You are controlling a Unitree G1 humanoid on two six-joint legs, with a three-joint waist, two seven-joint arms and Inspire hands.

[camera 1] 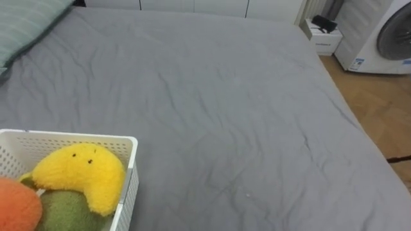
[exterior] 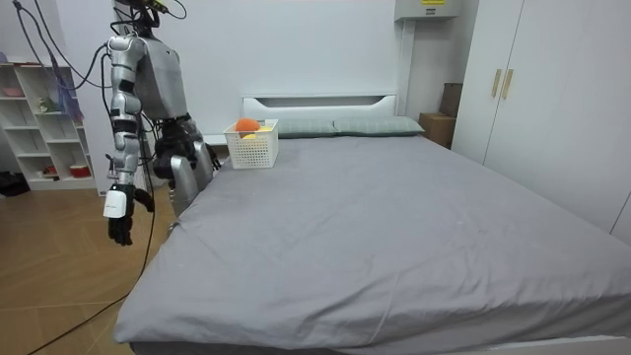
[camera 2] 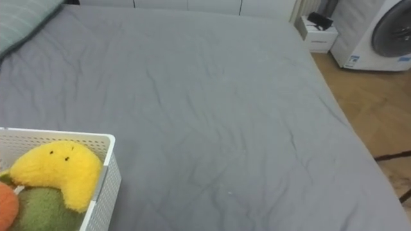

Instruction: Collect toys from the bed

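Here the robot stands at the bed's (camera 1: 244,128) side edge, its right hand (exterior: 118,227) hanging beside it, fingers loose and empty. A white basket (camera 1: 64,134) sits at that edge near the head end, holding a yellow toy (camera 1: 80,173), a green toy (camera 1: 67,212) and an orange toy (camera 1: 16,205); a pillow (camera 1: 26,25) lies at the far left corner

You see the basket (camera 1: 131,173) on the bed (camera 1: 225,115) at lower left, nearer the pillow (camera 1: 26,25) end. In it a curved plush toy (camera 1: 80,173) lies atop a rounder toy (camera 1: 67,212), with a third toy (camera 1: 16,208) to their left. Past the bed's far right corner stands a washing machine (camera 1: 385,35), with what looks like a small stand (camera 1: 324,35) just left of it.
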